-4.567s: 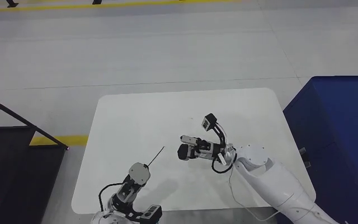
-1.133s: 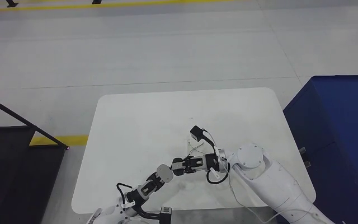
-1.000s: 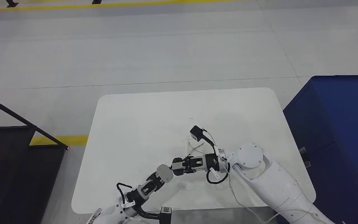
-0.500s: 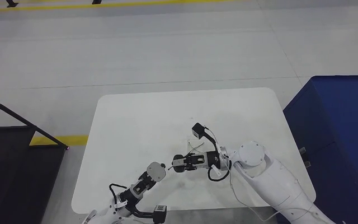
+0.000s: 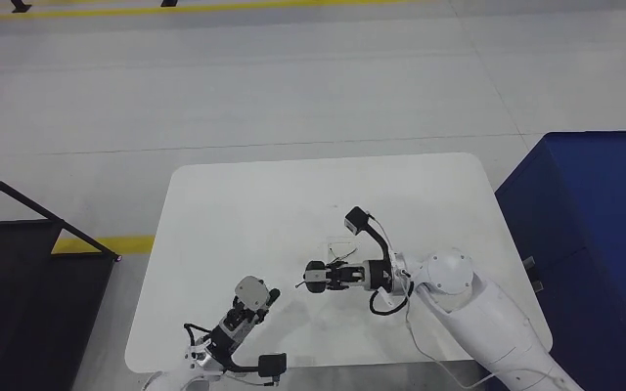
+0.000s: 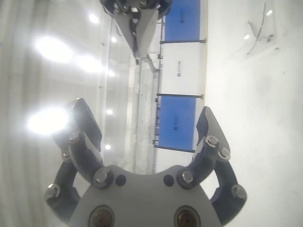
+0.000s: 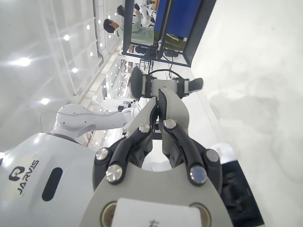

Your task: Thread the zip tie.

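The zip tie [image 6: 260, 27] is being shown as a thin dark strip pinched in the right gripper's fingers and sticking out from their tips toward the left gripper. Its long axis is running roughly along the line in which the right gripper is aimed; which end is carrying the head cannot be made out. Another dark strip, lying on the table, is being crossed by at least one more dark strip, and the little cluster is being covered by what looks like a clear film [image 5: 342, 246]. Only the right gripper is touching the zip tie. The right gripper [image 7: 159, 95] is being held well above the table, pointing toward the robot's left, with its two fingers pressed together along their ribbed pads. The left gripper is being held near the table's front edge, clear of the zip tie, with its fingers spread wide and nothing between them. The two grippers are facing each other tip to tip, with a small gap between them. A blue cabinet [image 5: 577, 244] is standing beside the table's right edge, and a yellow floor line [image 5: 98, 244] is running off to the table's left.
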You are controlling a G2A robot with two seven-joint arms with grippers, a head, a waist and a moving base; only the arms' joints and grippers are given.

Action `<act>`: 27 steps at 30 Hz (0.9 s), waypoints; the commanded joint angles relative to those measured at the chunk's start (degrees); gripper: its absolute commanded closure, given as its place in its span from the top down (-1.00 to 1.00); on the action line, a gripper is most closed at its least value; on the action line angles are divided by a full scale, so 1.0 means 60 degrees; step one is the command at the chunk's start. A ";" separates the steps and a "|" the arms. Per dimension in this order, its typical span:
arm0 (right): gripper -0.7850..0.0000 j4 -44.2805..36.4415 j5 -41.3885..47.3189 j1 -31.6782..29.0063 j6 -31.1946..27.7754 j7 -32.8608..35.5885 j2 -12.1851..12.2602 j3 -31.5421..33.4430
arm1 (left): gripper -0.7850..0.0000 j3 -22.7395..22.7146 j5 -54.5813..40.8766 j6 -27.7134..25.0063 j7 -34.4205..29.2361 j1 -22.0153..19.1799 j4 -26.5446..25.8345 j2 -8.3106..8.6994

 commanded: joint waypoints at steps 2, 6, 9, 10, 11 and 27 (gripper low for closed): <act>-1.00 -0.0379 0.0050 -0.0461 -0.0115 -0.0046 0.0116 0.0539 | 1.00 -0.0736 -0.4754 -0.4621 0.0606 0.0047 -0.0173 0.0106; -1.00 -0.0607 0.0109 -0.0800 -0.0083 -0.0059 0.0183 0.0836 | 1.00 -0.1294 -0.7654 -0.7540 0.0797 -0.0109 -0.0037 0.0183; -1.00 -0.0607 0.0109 -0.0800 -0.0083 -0.0059 0.0183 0.0836 | 1.00 -0.1294 -0.7654 -0.7540 0.0797 -0.0109 -0.0037 0.0183; -1.00 -0.0607 0.0109 -0.0800 -0.0083 -0.0059 0.0183 0.0836 | 1.00 -0.1294 -0.7654 -0.7540 0.0797 -0.0109 -0.0037 0.0183; -1.00 -0.0607 0.0109 -0.0800 -0.0083 -0.0059 0.0183 0.0836 | 1.00 -0.1294 -0.7654 -0.7540 0.0797 -0.0109 -0.0037 0.0183; -1.00 -0.4720 0.2865 -0.0075 -0.0178 -0.0461 -0.0044 0.0674 | 1.00 -0.1294 -0.7654 -0.7540 0.0797 -0.0109 -0.0037 0.0183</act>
